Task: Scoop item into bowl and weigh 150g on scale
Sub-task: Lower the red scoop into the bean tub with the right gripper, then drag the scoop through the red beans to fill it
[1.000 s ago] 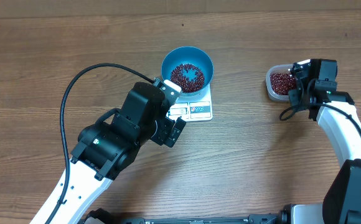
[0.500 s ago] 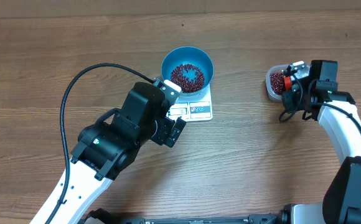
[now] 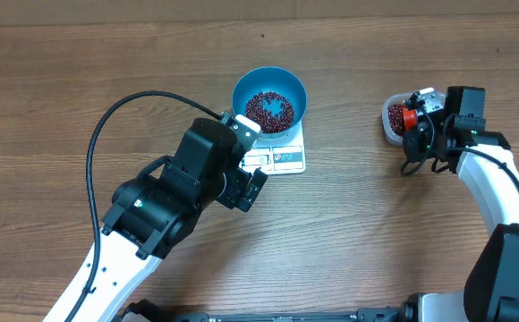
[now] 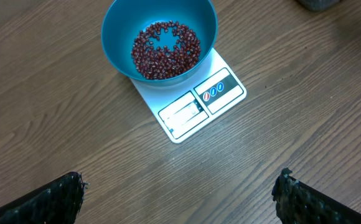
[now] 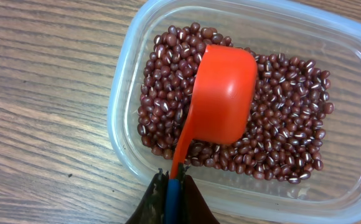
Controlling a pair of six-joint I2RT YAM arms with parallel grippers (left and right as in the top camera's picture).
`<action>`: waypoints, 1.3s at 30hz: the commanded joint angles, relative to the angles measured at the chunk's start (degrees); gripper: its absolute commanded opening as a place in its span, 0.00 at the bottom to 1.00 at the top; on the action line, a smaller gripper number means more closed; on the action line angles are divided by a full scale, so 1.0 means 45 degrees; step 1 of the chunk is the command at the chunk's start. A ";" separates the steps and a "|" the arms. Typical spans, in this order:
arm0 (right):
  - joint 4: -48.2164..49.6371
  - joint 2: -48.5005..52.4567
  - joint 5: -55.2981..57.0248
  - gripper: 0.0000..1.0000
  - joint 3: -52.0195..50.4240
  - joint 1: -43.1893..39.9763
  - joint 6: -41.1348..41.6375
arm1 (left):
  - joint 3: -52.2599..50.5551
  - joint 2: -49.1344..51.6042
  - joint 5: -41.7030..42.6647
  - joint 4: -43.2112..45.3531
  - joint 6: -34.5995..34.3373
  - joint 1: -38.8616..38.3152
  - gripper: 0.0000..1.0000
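On wood table (image 3: 63, 72), right side: clear tub (image 5: 121, 124); orange scoop (image 5: 225, 93) inside, prob. mouth-down.

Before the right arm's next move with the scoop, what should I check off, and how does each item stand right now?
1. Right gripper shut on scoop handle: ok.
2. Scoop over the beans inside the clear tub: ok.
3. Scoop loaded: cannot tell, its back faces the camera.
4. Bowl seated on scale: ok.
5. Left gripper open, apart from bowl: ok.
6. Scale reading: cannot tell.
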 commanded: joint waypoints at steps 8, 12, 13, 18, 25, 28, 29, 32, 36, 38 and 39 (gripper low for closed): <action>0.0680 0.0257 -0.0806 0.04 0.0083 -0.0291 0.4231 | -0.0039 0.0083 0.0155 0.0019 0.0194 0.0058 1.00; 0.0554 0.0277 -0.1724 0.04 0.0083 -0.0986 0.5197 | -0.0034 0.0083 0.0155 0.0019 0.0194 0.0058 1.00; 0.0495 0.0291 -0.2059 0.04 0.0083 -0.1229 0.5353 | -0.0034 0.0083 0.0160 0.0019 0.0194 0.0053 1.00; 0.0097 0.0578 -0.3332 0.04 0.0083 -0.2336 0.5382 | -0.0034 0.0083 0.0160 0.0019 0.0194 0.0058 1.00; -0.0121 0.1341 -0.4634 0.04 0.0083 -0.2934 0.5391 | -0.0034 0.0083 0.0160 0.0019 0.0189 0.0053 0.99; -0.0078 0.1651 -0.5508 0.04 0.0083 -0.3026 0.5387 | -0.0039 0.0083 0.0160 0.0015 0.0194 0.0058 1.00; -0.0078 0.1700 -0.5775 0.04 0.0083 -0.3026 0.5387 | -0.0034 0.0083 0.0160 0.0019 0.0194 0.0053 1.00; -0.0087 0.1768 -0.6290 0.04 0.0083 -0.3026 0.5387 | -0.0034 0.0083 0.0160 0.0019 0.0194 0.0053 1.00; -0.0102 0.1768 -0.6722 0.04 0.0083 -0.3026 0.5382 | -0.0039 0.0083 0.0160 0.0015 0.0194 0.0053 1.00; -0.0151 0.1768 -0.6839 0.04 0.0083 -0.3026 0.5382 | -0.0039 0.0083 0.0160 0.0019 0.0194 0.0058 1.00; -0.0151 0.1773 -0.6965 0.04 0.0083 -0.3026 0.5382 | -0.0034 0.0083 0.0155 0.0019 0.0194 0.0058 1.00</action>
